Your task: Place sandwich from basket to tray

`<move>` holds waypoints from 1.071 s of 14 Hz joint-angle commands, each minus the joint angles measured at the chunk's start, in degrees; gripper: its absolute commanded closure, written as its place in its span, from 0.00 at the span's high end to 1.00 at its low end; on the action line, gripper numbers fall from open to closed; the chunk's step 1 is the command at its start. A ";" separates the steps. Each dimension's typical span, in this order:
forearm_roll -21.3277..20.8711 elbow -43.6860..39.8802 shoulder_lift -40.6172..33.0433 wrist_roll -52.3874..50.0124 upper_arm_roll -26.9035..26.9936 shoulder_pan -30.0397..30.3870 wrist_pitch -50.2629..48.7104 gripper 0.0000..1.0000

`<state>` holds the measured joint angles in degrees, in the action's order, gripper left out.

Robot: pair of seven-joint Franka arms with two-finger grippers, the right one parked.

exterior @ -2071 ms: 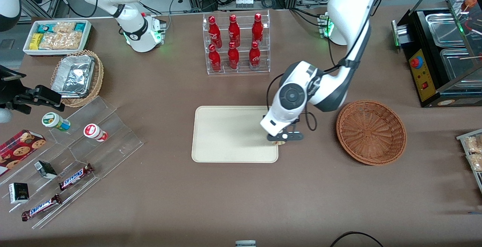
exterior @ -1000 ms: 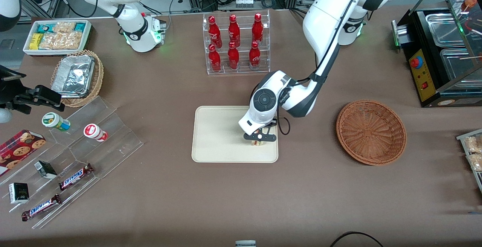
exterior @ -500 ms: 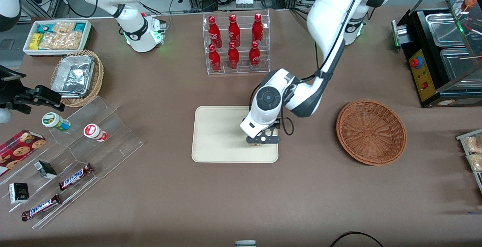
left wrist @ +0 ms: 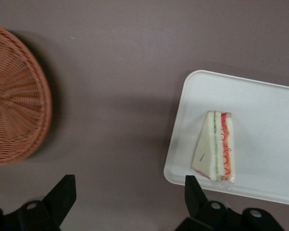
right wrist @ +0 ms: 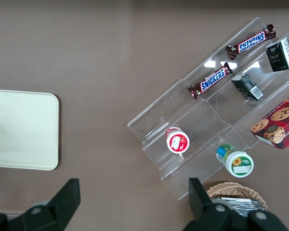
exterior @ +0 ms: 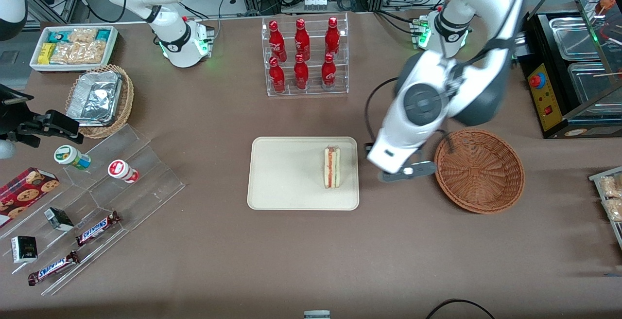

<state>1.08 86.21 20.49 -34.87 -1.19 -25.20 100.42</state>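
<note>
Brown matte surface (exterior: 301,251) carries everything, and the only writing legible on it is "SNICKERS" on two bars (exterior: 97,228) lying on a clear acrylic stepped stand (exterior: 121,173) toward the parked arm's end; the six red bottles (exterior: 302,56) in a clear rack carry white script too small to read. The sandwich (exterior: 332,167) stands on its edge on the cream-beige tray (exterior: 286,173), red and green filling showing, close to the tray's rim on the side nearest the working arm. In the left wrist view the sandwich (left wrist: 216,152) sits just inside a rounded corner of the tray (left wrist: 260,106). The claw (exterior: 406,172) hangs above bare surface between the tray and the reddish-brown wicker basket (exterior: 478,170), its fingers (left wrist: 62,195) spread wide and holding nothing. The basket (left wrist: 14,96) has nothing in it. Bare surface lies open nearer the front camera.
</note>
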 commanded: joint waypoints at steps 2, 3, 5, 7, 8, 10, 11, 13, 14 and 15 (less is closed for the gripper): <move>-0.29 2.04 -7.29 12.51 -0.48 7.69 -6.97 1.00; -0.29 2.12 -9.13 15.33 -0.48 9.63 -8.65 1.00; -0.29 2.82 -13.00 19.38 -0.48 12.62 -10.94 1.00; -0.38 5.19 -16.95 22.64 -0.48 15.17 -11.39 1.00; -0.47 6.59 -18.98 23.43 -0.48 15.88 -11.39 1.00; -2.13 7.22 -21.45 23.79 -0.48 16.41 -11.74 1.00; -2.14 7.22 -22.15 23.88 -0.48 16.41 -12.44 1.00; -2.14 7.05 -22.86 25.89 -0.48 16.76 -14.72 1.00; -2.23 7.05 -23.04 28.34 -0.48 16.85 -15.43 1.00; -2.58 7.05 -23.30 30.54 -0.56 17.72 -15.52 1.00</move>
<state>-0.55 92.09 -1.40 -8.36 -1.00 -9.16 85.68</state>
